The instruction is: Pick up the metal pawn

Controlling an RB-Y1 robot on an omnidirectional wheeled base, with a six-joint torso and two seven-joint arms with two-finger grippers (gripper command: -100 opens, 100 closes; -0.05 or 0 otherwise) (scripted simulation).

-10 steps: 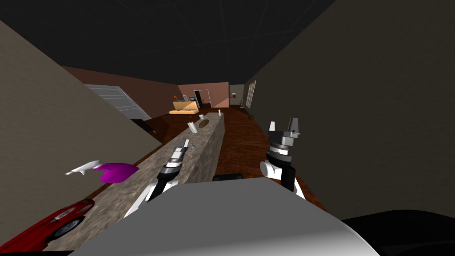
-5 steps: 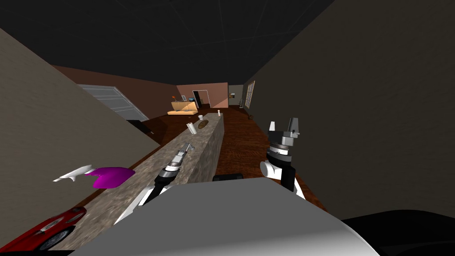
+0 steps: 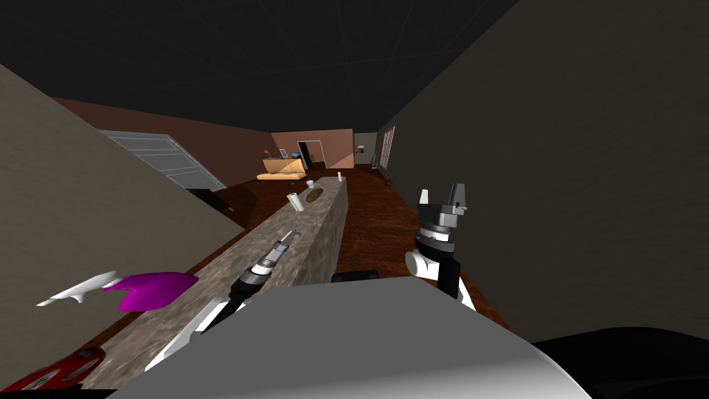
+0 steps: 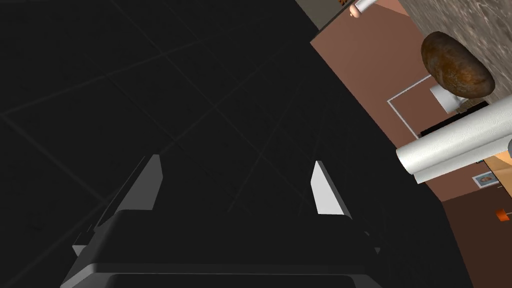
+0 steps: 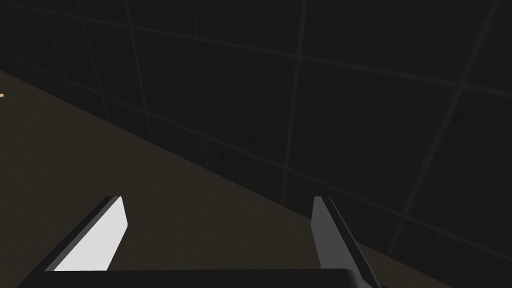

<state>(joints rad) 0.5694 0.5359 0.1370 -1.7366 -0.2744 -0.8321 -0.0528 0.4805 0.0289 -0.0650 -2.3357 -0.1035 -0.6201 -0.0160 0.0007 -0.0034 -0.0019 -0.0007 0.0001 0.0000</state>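
**Inspector:** Report, nearest first.

**Onlooker:** At the near end of the surface (image 3: 187, 308) sit a red car (image 3: 52, 368), a magenta piece (image 3: 149, 289) and a white piece (image 3: 73, 292) just beside it. None of these concerns the task. The left gripper (image 3: 286, 239) is stretched out low along the surface, fingers spread to full width, nothing between them. The right gripper (image 3: 442, 196) is raised over the floor, well off to the right, equally wide and empty.

**Inspector:** And beyond the left gripper?

**Onlooker:** A roll (image 3: 296, 201), then a brown lump (image 3: 313, 195), then a cup (image 3: 311, 183). Right by the left fingertips stands a small grey piece, which I take to be the pawn (image 3: 340, 176). It is close beside the gripper, and too small for me to confirm its material.

**Inspector:** Findings on the step in hand?

**Onlooker:** This is approach, not yet grasp. In my judgement:
- The pawn looks within the arm's reach, so the base need not close in along the surface.
- The left wrist view has the pawn at its very edge, so the gripper needs re-aiming until the pawn sits between the fingers.
- The roll and lump lie beyond the pawn, not on the line of travel.
- A slender piece tips easily, so centre it first, then close on the stem below the head.
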